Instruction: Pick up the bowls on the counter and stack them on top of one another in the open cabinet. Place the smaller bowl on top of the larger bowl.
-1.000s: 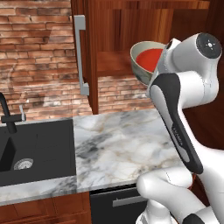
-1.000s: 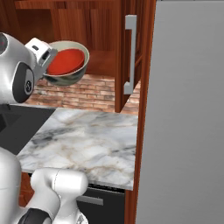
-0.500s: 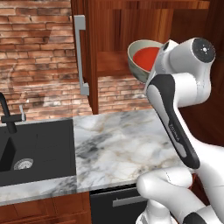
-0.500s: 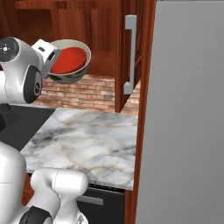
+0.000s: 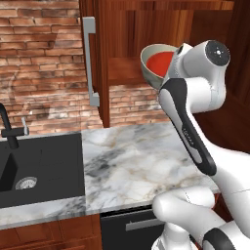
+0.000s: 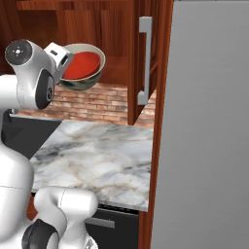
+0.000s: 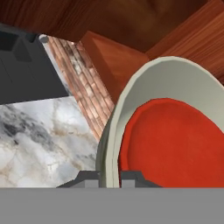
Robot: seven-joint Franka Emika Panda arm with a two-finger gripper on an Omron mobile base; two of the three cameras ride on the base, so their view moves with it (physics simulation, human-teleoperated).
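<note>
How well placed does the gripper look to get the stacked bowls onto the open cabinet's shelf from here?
Probably well placed: the gripper, shut on the larger bowl with the smaller bowl inside, is level with the open cabinet shelf, with nothing in between.

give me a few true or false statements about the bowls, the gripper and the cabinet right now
1. The red bowl sits inside the larger bowl. True.
2. The gripper is shut on the rim of the larger bowl. True.
3. Both bowls rest on the marble counter. False: they are held in the air near the open cabinet.
4. The cabinet door's grey handle lies horizontal. False: it stands vertical.
5. The sink holds a bowl. False: no bowl is in it.
</note>
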